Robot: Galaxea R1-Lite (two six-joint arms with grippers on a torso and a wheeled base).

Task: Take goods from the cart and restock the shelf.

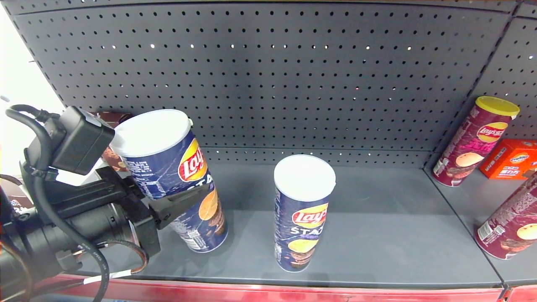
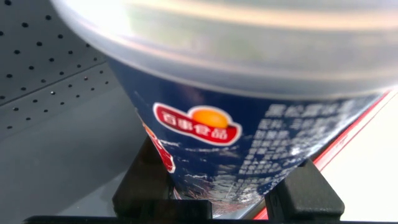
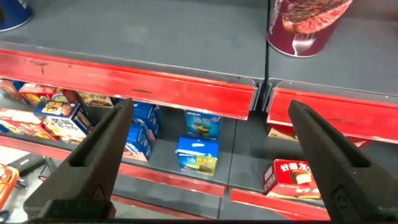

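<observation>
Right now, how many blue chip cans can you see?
2: a tilted can in the left gripper at the shelf's left end; an upright can mid-shelf.

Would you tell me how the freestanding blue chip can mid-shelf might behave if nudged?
The blue chip can is tall and narrow on a small base, so a push near its top would probably tip it rather than slide it. Once down, its round body would likely roll along the flat shelf. It looks rigid and probably light for its size.

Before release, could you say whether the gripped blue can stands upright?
Tilted: the blue chip can, clamped in the left tool, leans leftward.
</observation>
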